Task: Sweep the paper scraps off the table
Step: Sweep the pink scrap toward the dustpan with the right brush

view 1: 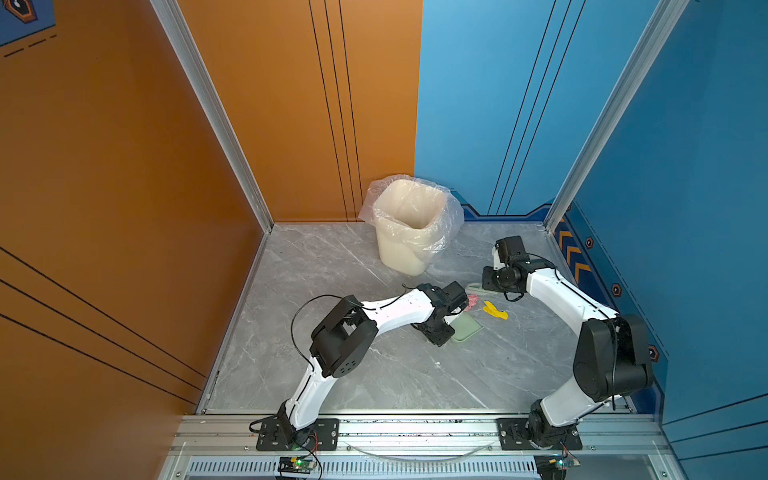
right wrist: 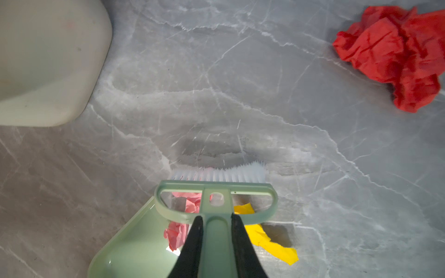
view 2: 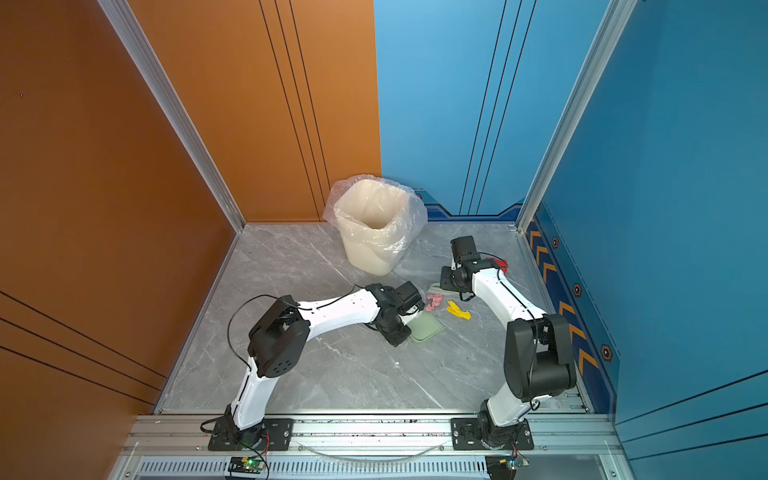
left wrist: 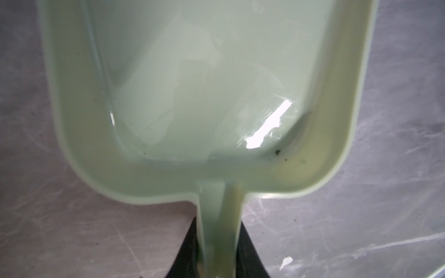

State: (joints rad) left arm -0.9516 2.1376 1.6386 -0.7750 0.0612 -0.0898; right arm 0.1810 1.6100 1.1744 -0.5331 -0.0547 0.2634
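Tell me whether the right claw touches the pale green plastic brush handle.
Touching: right wrist view shows the right claw clamped on the pale green plastic brush handle.

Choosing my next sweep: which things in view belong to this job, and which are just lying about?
Belong: crumpled pink paper scrap, yellow paper scrap, red paper scrap, pale green plastic dustpan, pale green white-bristled brush, cream bin with clear liner, grey marble-patterned table.
Lying about: clear curved plastic strip, small circuit board with green light.

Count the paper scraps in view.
3. Pink scrap at the dustpan lip, yellow scrap beside it, red scrap just behind the right arm. More may hide under the arms.
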